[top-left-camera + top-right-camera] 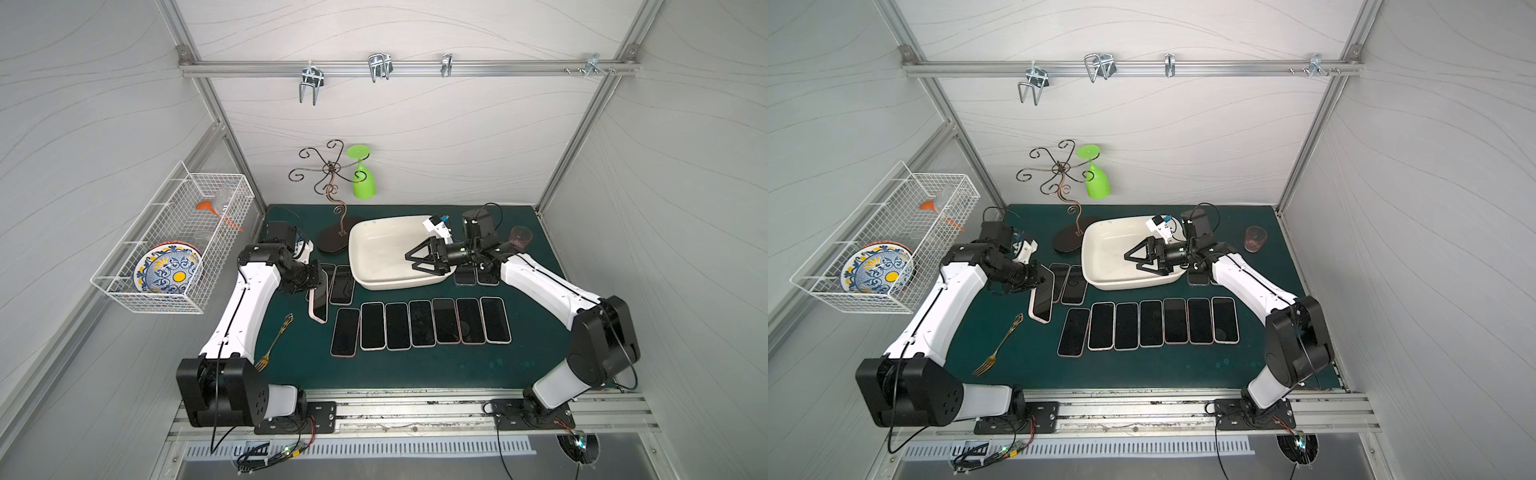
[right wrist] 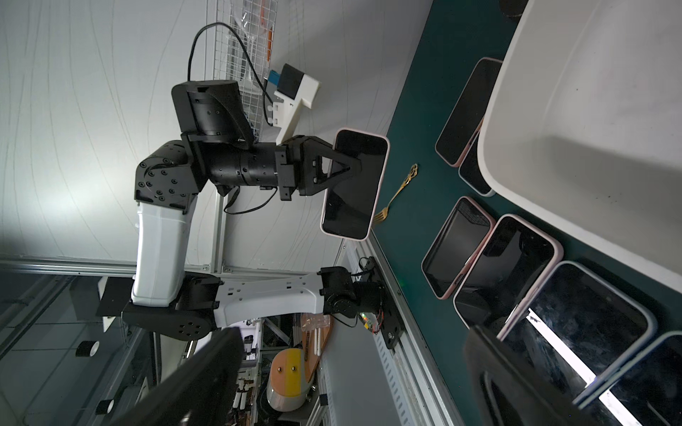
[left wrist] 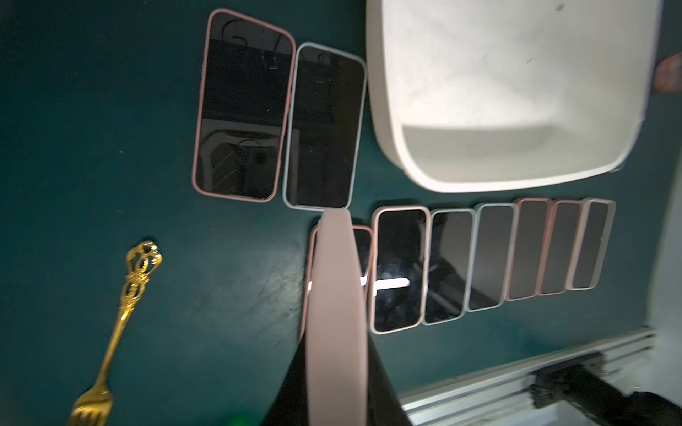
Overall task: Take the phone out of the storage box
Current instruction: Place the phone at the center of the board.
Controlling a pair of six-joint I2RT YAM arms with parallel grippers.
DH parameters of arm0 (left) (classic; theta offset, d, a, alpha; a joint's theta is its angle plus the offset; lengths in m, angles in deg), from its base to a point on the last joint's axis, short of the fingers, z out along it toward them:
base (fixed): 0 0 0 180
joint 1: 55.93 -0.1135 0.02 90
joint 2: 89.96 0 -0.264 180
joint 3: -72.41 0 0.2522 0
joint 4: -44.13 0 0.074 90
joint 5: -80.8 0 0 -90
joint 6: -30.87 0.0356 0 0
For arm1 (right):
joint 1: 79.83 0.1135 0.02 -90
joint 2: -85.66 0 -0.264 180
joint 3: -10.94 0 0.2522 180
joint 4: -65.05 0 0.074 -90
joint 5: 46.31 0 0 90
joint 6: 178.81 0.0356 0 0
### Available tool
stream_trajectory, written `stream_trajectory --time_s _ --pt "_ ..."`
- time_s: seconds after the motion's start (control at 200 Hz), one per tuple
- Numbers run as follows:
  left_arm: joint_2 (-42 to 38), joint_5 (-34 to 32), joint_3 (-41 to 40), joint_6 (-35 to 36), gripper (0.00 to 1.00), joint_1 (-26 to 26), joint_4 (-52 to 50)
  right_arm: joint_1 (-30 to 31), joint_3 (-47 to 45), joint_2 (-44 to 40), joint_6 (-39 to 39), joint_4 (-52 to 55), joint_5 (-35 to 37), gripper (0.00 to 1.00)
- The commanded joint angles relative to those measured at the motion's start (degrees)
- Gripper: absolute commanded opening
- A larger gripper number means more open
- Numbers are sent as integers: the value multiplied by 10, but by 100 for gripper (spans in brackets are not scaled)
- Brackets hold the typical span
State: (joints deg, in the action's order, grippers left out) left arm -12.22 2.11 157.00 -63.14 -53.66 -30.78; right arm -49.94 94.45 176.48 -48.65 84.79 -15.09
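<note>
Left gripper [image 1: 1042, 279] had a phone [image 1: 1041, 306], jaws clamped on one end of its pink case. The dark screen was tilted and the phone was held above the green mat [image 1: 415, 370], outside the storage box [image 1: 390, 286] and off its left end. From the right wrist view the grip was plain to see: a black finger [image 2: 343, 169] lay across the glass, and the phone hung clear of the mat.

Over on the other side, the right gripper [image 1: 415, 262] hovered over the right half of the storage box, jaws spread wide apart with nothing between them. The cream-white box sat toward the mat's back edge, roughly mid-width.

And look at the line-up! A row of seven phones [image 1: 422, 324] lay face up, side by side, between the box and the mat's front edge. A pair of phones [image 1: 343, 284] lay just beside the box's left end, right next to the held one. More phones [image 1: 465, 277] peeked out at the box's right end, partly hidden under the right arm.

A gold fork [image 1: 276, 343] lay near the mat's left edge. At the back edge stood a scrolled wire stand [image 1: 330, 168] with a green goblet [image 1: 363, 183] hanging upside down from it. A dark red cup [image 1: 1255, 239] stood near the back right corner. On the left wall hung a white wire basket [image 1: 124, 286] holding a patterned plate [image 1: 168, 268].
</note>
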Motion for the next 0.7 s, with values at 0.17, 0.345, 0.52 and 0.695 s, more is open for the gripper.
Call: stream_trajectory --time_s 0.17,0.345,0.52,0.695 --pt "60 -86 -93 5 0 39 54 25 -8 10 6 -40 -39 99" --pt "101 -103 -97 1 0 38 73 25 -4 3 -6 -30 -41 99" --pt "112 -59 -130 -17 0 38 120 24 -8 3 -10 -27 -38 99" --pt "116 -6 -161 -49 0 38 152 24 -14 8 -11 -26 -35 99"
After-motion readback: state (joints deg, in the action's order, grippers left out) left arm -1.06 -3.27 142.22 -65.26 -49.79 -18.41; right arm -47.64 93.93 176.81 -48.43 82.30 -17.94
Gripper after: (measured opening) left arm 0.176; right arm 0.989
